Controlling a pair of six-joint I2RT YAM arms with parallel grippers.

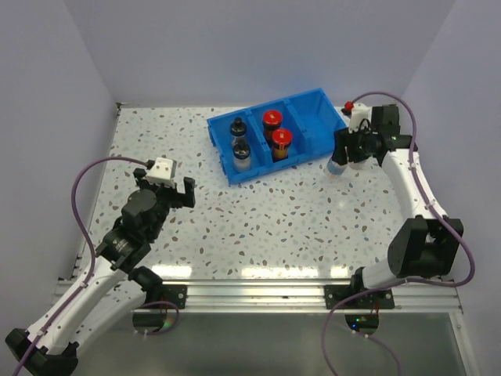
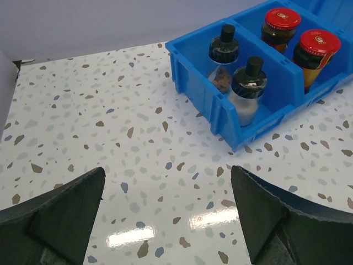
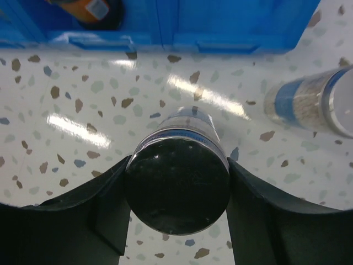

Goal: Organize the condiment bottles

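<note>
Two black-capped jars [image 1: 239,138] [image 2: 248,83] stand in the left compartment of the blue bin [image 1: 313,110] and two red-capped jars [image 1: 277,131] [image 2: 315,49] in the middle one. My right gripper [image 1: 344,155] [image 3: 176,165] is shut on a silver-grey-capped jar with a bluish label [image 1: 335,166] [image 3: 176,187], just in front of the bin's right end. A second silver-capped jar [image 3: 306,105] stands on the table close beside it. My left gripper [image 1: 166,185] [image 2: 168,221] is open and empty, over the table left of the bin.
The bin's right compartment holds nothing. The bin's front wall [image 3: 237,22] is close ahead of the right gripper. White walls enclose the speckled table [image 1: 258,219] at the back and sides.
</note>
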